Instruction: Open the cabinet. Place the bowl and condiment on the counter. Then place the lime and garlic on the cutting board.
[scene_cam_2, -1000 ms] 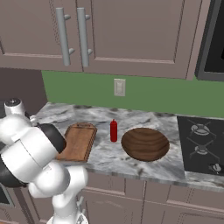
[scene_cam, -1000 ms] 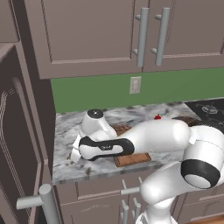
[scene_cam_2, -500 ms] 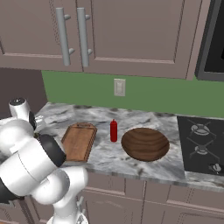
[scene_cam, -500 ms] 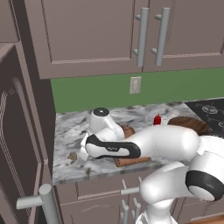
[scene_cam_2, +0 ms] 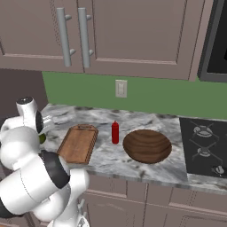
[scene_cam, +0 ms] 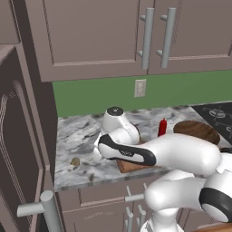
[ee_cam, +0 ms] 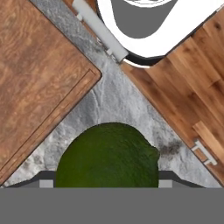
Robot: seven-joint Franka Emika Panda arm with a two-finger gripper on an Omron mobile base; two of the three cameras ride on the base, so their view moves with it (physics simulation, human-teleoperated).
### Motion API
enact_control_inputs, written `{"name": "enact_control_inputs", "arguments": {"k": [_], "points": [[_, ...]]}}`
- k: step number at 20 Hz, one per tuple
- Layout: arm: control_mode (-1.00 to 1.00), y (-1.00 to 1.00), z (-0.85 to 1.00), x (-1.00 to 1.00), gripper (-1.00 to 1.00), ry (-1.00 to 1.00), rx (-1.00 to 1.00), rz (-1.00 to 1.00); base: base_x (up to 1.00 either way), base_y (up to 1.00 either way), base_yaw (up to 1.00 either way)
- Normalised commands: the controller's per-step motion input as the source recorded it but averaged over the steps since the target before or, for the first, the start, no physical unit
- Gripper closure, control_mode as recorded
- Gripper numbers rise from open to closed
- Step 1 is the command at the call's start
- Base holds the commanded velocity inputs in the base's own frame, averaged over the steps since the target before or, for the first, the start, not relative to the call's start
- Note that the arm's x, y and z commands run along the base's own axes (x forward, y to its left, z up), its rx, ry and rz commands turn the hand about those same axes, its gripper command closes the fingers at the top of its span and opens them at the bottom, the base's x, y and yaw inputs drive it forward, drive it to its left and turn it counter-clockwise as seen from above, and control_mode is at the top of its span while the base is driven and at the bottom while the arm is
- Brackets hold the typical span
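My gripper [ee_cam: 106,180] is shut on the lime [ee_cam: 108,155], a dark-green ball between the two dark finger tips. It hangs over the marble counter [ee_cam: 114,103] just off a corner of the cutting board [ee_cam: 39,78]. From the right base, the lime [scene_cam_2: 42,138] peeks out beside my arm, left of the cutting board [scene_cam_2: 79,143]. The red condiment [scene_cam_2: 115,132] and the wooden bowl [scene_cam_2: 147,145] stand on the counter right of the board. The garlic [scene_cam: 75,161] lies on the counter near the cabinet. The cabinet door [scene_cam: 18,149] stands open at the left.
A black stove top [scene_cam_2: 204,146] takes the counter's right end. Wall cabinets with paired bar handles [scene_cam_2: 71,35] hang above. The open door's bar handle [scene_cam: 43,207] juts out low on the left. Drawer handles run along the counter front [ee_cam: 99,29].
My arm has swung to the right along the counter toward the cutting board, with the jaws unchanged on the lime. Bowl, condiment and garlic have stayed put.
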Motion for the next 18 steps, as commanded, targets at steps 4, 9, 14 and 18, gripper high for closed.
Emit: {"name": "enact_control_inputs", "arguments": {"k": [4,9,14,18], "points": [[-1.0,-0.42,0.04,0.0,1.0,0.0,0.0,-0.06,0.0,0.0,0.0],[-1.0,-0.4,0.0,0.0,1.0,0.0,0.0,-0.07,0.0,0.0,0.0],[-1.0,-0.39,0.0,0.0,1.0,0.0,0.0,-0.05,0.0,0.0,0.0],[-1.0,-0.37,0.0,0.0,1.0,0.0,0.0,-0.05,0.0,0.0,0.0]]}}
